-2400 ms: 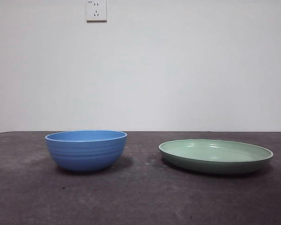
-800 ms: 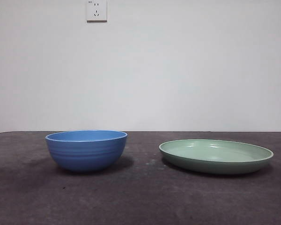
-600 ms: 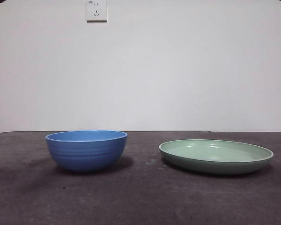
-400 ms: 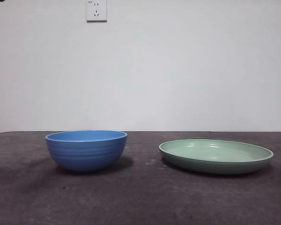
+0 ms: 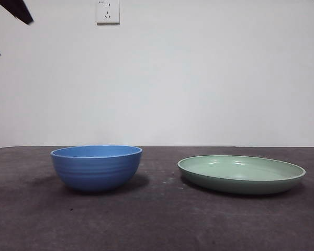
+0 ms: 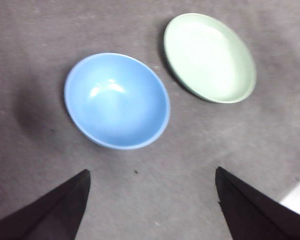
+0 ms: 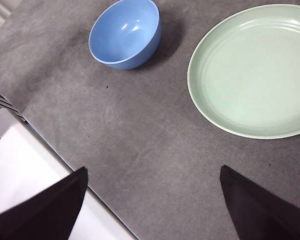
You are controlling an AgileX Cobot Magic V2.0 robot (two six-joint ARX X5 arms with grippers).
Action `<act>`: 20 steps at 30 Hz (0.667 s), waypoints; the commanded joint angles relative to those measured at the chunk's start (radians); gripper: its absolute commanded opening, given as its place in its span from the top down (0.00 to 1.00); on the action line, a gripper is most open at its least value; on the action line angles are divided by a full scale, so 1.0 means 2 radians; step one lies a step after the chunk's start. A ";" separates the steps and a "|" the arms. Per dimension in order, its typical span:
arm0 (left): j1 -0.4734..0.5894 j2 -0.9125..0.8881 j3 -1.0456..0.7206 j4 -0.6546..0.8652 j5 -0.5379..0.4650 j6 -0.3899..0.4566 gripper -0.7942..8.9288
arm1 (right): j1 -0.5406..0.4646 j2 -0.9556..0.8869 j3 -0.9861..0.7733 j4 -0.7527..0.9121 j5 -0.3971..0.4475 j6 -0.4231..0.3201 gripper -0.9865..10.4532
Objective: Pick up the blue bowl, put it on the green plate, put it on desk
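The blue bowl [image 5: 96,167] stands upright on the desk [image 5: 157,219] at the left. The green plate [image 5: 241,173] lies flat on the desk to its right, a gap apart. My left gripper [image 6: 151,171] is open and empty, high above the desk near the bowl [image 6: 117,100], with the plate [image 6: 210,57] beyond. Two black fingertips [image 5: 18,10] show at the front view's top left corner. My right gripper [image 7: 152,170] is open and empty, high over the desk's near edge, apart from the bowl [image 7: 125,32] and the plate [image 7: 252,70].
A white wall with a socket [image 5: 108,11] stands behind the desk. A white surface [image 7: 30,170] borders the desk's edge below the right gripper, and a white strip [image 6: 297,197] shows in the left wrist view.
Two black jaw tips have come into the front view's top left corner. The bowl and the plate have not moved.
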 commanded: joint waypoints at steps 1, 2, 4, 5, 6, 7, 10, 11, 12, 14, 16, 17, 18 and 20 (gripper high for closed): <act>-0.013 0.042 0.030 0.007 -0.028 -0.002 0.50 | 0.001 0.004 0.010 0.004 -0.001 0.006 0.54; -0.018 0.056 0.037 0.010 -0.037 -0.002 0.50 | 0.001 0.004 0.010 0.004 -0.001 0.006 0.54; -0.027 0.090 0.053 0.015 -0.055 -0.002 0.50 | 0.001 0.004 0.010 0.004 -0.001 0.006 0.54; -0.030 0.105 0.061 0.015 -0.061 -0.002 0.50 | 0.001 0.004 0.010 0.004 -0.001 0.006 0.54; -0.034 0.126 0.070 0.015 -0.074 -0.002 0.50 | 0.001 0.004 0.010 0.004 -0.001 0.006 0.54; -0.037 0.141 0.077 0.015 -0.086 -0.002 0.50 | 0.001 0.004 0.010 0.004 -0.001 0.006 0.54; -0.044 0.188 0.095 0.015 -0.120 -0.002 0.50 | 0.001 0.004 0.010 0.004 -0.001 0.006 0.54; -0.046 0.206 0.101 0.015 -0.126 -0.002 0.50 | 0.001 0.004 0.010 0.004 -0.001 0.006 0.54; -0.047 0.221 0.107 0.016 -0.129 -0.002 0.50 | 0.001 0.004 0.010 0.004 -0.001 0.006 0.54; -0.049 0.249 0.114 0.024 -0.135 -0.002 0.50 | 0.001 0.004 0.010 0.006 -0.001 0.006 0.54; -0.049 0.274 0.116 0.039 -0.135 -0.002 0.50 | 0.001 0.004 0.010 0.008 -0.001 0.006 0.54; -0.049 0.285 0.116 0.045 -0.135 -0.002 0.50 | 0.001 0.004 0.010 0.008 -0.001 0.006 0.54; -0.049 0.294 0.116 0.050 -0.136 -0.002 0.50 | 0.001 0.004 0.010 0.008 -0.001 0.006 0.54; -0.049 0.324 0.116 0.061 -0.138 -0.002 0.51 | 0.001 0.004 0.010 0.008 0.001 0.006 0.54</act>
